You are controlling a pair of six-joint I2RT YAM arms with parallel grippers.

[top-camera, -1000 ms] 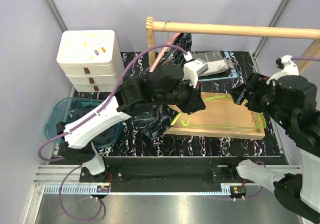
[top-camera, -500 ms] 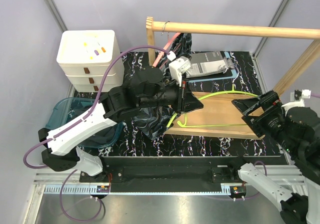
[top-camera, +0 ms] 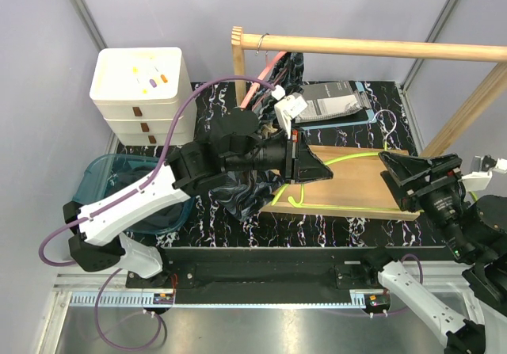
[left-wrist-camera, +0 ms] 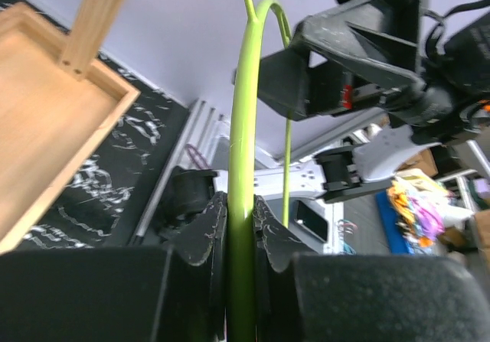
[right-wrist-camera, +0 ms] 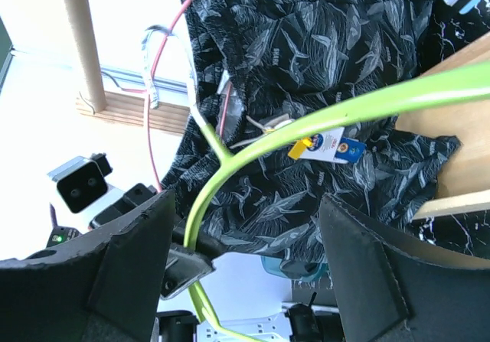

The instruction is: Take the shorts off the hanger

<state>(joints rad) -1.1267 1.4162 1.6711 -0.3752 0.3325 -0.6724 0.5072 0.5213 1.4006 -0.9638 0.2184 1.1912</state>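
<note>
Left tool (left-wrist-camera: 239, 213) first: pinched tight around one shoulder end of the green hanger (left-wrist-camera: 245, 105), pads pressing it from both sides, hook rising beyond them. Right tool (right-wrist-camera: 245, 219) next: spread wide and gripping nothing, hovering off the right end of the wooden tray (top-camera: 356, 184) and facing across the bench (top-camera: 372, 226) toward the left arm, with the hanger's green loop crossing its view.

Patterned shorts (right-wrist-camera: 306, 51) draped behind that loop, running from beside the pink hanger (right-wrist-camera: 150, 112) under the wooden rail (top-camera: 372, 47) down toward the tray's left end, a blue and yellow tag (right-wrist-camera: 328, 144) showing near the middle. Hard to tell: cloth clipped to the green hanger, or merely lying behind it. Plain pair not clearly made out; possibly the dark cloth in the teal bin (top-camera: 85, 176).

Likely step: closing the free tool on the green hanger. To do it well, hold the left grip firm and level to stop any swing of the hanger. Steer the right fingers around the green wire and close on it, clear of the tag. Keep hold of the hanger with the right tool, watching for a snag on the pink hanger or the tray edge. Ease off at any flex in the hanger.
</note>
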